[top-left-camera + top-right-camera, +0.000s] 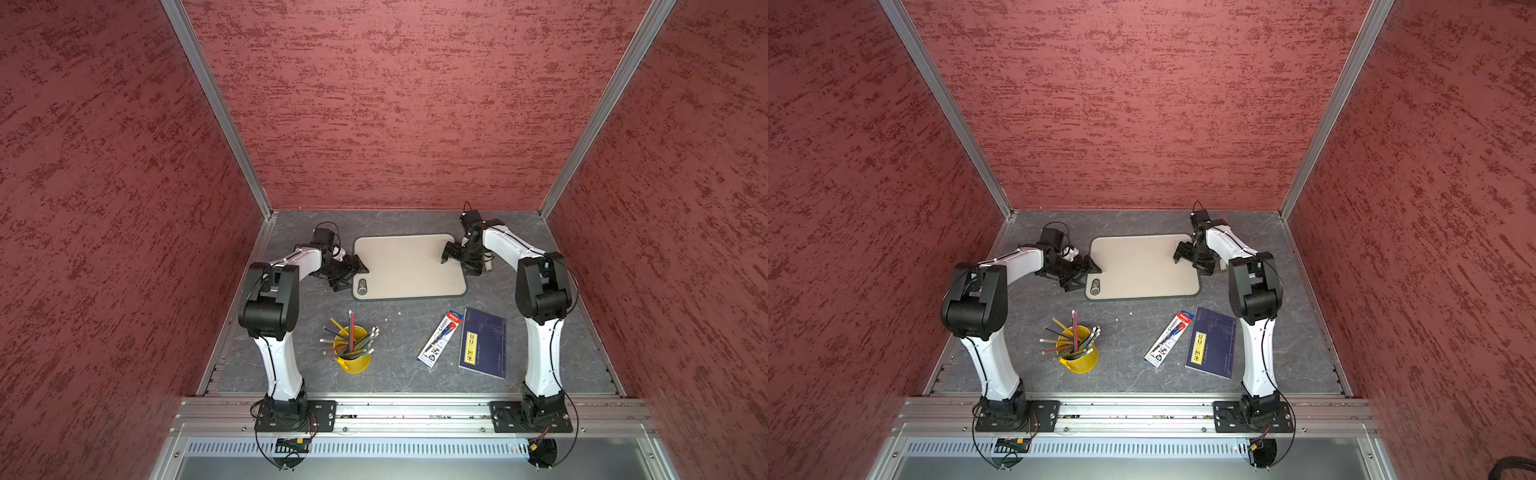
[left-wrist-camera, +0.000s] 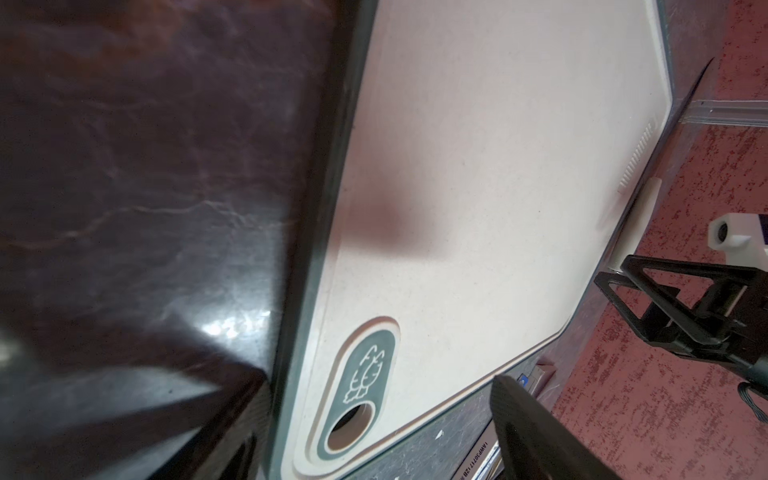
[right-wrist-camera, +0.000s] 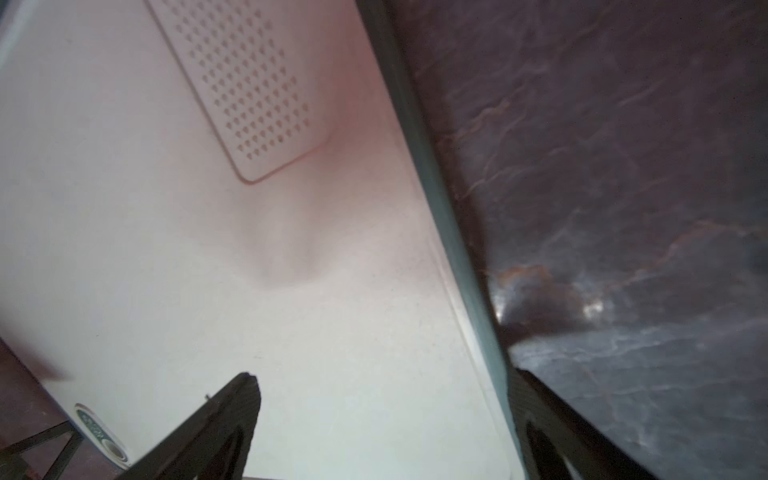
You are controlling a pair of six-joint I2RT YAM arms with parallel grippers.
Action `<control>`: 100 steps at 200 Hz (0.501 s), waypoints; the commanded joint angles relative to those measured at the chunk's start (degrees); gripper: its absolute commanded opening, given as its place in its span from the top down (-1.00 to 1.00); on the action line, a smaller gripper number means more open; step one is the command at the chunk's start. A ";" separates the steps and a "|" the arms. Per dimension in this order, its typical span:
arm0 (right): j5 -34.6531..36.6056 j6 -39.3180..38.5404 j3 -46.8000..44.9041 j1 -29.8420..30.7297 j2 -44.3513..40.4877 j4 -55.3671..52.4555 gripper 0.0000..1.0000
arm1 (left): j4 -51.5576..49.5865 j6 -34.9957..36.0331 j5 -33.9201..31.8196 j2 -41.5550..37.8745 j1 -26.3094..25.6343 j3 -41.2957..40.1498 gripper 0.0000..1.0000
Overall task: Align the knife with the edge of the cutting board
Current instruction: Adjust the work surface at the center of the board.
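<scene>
Knife (image 1: pixel 491 266) mostly hidden behind the right arm (image 1: pixel 500 245), only its white handle tip showing, cutting board (image 2: pixel 478 187) cut off in both wrist views

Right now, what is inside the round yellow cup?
Coloured pencils stand bunched in the round yellow cup, tops sticking out. Its wall hides their lower ends and the cup's bottom.

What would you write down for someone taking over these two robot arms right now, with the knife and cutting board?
The left tool is open and empty, beside the hole corner of the beige rectangular cutting board.
The right tool is open and empty, straddling the opposite short edge.
The white-handled knife lies on the grey marbled table just outside that edge, mostly hidden in both top views.
Done: the knife seems parallel to the edge and is not held.
Left: check the alignment, then pull the arms back.
</scene>
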 commanded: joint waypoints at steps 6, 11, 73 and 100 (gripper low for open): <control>-0.77 -2.06 2.89 -0.71 -4.39 0.75 -0.97 | -1.14 0.13 3.70 1.76 -0.85 1.31 -0.75; -0.81 -2.06 2.77 -0.75 -4.55 0.56 -0.97 | -1.36 0.17 3.96 1.95 -0.73 1.76 -0.75; 2.42 -3.07 -2.01 -3.29 -8.53 -1.22 -0.97 | -2.32 0.55 3.77 -2.69 1.22 2.27 -0.75; 6.18 -5.47 1.60 -5.69 -7.25 -6.92 -0.97 | -3.86 0.33 3.06 -6.89 2.59 2.35 -0.75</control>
